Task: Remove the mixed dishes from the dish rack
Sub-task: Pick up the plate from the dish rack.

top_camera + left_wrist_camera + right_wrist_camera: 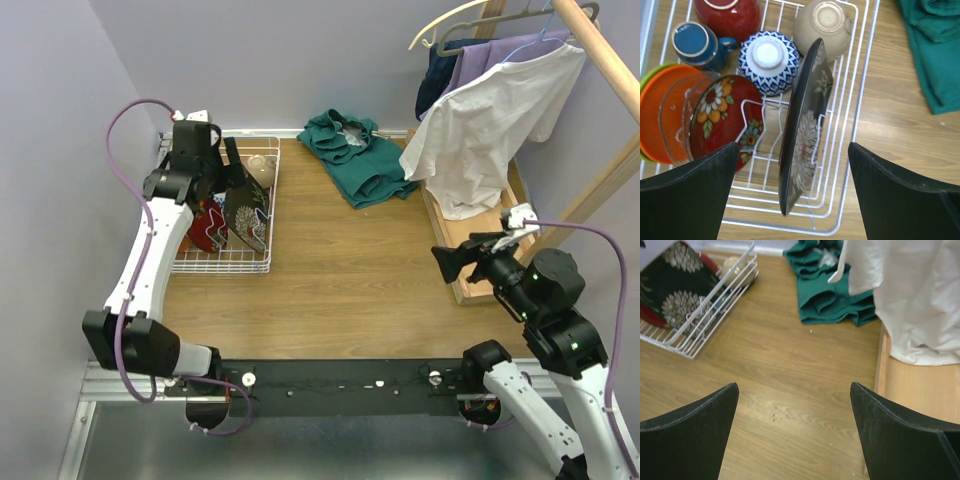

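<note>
Over at the far left of the table (350, 290) sits the dish rack (225, 262), and the left gripper (792, 147) hangs directly above it with its jaws spread wide, holding nothing. Inside the rack, starting at its left side, a lime-green plate (652, 72) and an orange plate (655, 110) stand on edge against each other, with a red-patterned bowl (720, 120) tipped up just right of them. Farther back are a dark-blue mug (695, 45), a red cup (727, 12), a blue-white bowl (769, 60) turned upside down, and a beige bowl (825, 25), also inverted. The black square floral plate (810, 100) stands upright among the tines, right of the red-patterned bowl and below the gap between the open jaws. A crumpled green garment (355, 155) lies at the far middle of the table. On the right, the right gripper (447, 260) hovers over bare wood, spread wide and empty. A white shirt (490, 130) hangs over a wooden tray (920, 390) at the far right.
</note>
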